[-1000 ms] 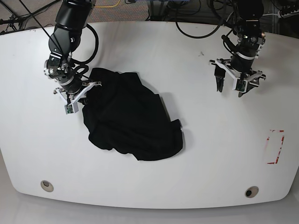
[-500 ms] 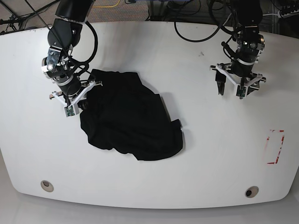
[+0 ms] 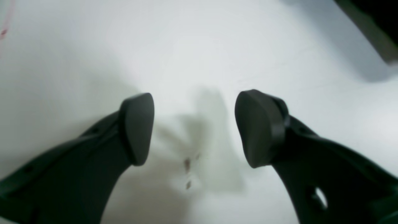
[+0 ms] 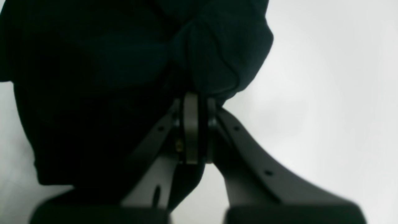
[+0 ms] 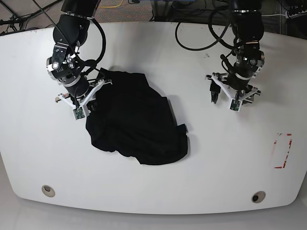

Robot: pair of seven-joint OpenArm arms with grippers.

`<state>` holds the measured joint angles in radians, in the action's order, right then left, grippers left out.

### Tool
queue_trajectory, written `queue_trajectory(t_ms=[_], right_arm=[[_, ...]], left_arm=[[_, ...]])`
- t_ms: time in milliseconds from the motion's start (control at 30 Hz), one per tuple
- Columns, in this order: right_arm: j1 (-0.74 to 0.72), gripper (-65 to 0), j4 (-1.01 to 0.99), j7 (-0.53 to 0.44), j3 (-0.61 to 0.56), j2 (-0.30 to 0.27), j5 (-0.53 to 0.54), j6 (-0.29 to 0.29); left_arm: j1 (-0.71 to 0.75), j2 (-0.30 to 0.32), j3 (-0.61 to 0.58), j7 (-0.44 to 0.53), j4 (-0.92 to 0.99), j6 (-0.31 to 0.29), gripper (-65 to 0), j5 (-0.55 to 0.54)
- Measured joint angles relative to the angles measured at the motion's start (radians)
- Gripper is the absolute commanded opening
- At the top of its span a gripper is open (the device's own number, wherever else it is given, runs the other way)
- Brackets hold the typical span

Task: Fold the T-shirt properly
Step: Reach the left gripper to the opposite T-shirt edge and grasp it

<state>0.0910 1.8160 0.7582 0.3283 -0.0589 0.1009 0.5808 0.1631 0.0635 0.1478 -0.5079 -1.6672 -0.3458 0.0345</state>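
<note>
My right gripper (image 4: 194, 124) pinches the crumpled T-shirt (image 5: 136, 122); my left gripper (image 5: 233, 93) hangs open over the bench (image 5: 230, 163); folding is barely begun.

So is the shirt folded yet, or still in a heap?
Not folded. The T-shirt lies bunched in a rumpled, uneven heap on the table, one edge pinched in the right gripper.

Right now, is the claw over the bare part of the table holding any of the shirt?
No, the left gripper stands open over bare white table, with nothing between its fingers.

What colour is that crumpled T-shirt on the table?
Plain black. The T-shirt shows best in the base view, against the white table.
</note>
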Motion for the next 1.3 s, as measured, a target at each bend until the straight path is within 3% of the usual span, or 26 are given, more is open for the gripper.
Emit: queue_trajectory(t_ms=[100,200,633,1133,1267,1300], right_arm=[[0.005,-64.8,0.012,0.009,-0.002,0.003,0.000,0.001],[0.018,-64.8,0.019,0.002,-0.003,0.003,-0.003,0.000],[0.046,-64.5,0.016,-0.013,-0.005,0.000,-0.007,0.000],[0.039,-64.1,0.018,-0.013,-0.015,0.003,-0.011,-0.003],[0.042,-64.1,0.018,-0.011,-0.014,0.003,-0.011,-0.003],[0.043,-64.1,0.017,-0.009,-0.013,0.003,-0.011,-0.003]], left_arm=[[-0.022,-0.007,-0.006,0.000,0.014,-0.025,-23.4,-0.003],[-0.045,-0.007,-0.006,0.007,0.045,-0.095,-23.5,-0.001],[-0.066,-0.011,-0.006,-0.001,0.106,-0.207,-24.0,0.010],[-0.028,-0.022,0.056,-0.037,0.115,-0.229,-21.5,-0.029],[-0.045,-0.027,0.127,-0.117,0.095,-0.218,-15.0,-0.029],[-0.060,-0.042,0.201,-0.209,0.078,-0.220,-14.4,-0.053]])
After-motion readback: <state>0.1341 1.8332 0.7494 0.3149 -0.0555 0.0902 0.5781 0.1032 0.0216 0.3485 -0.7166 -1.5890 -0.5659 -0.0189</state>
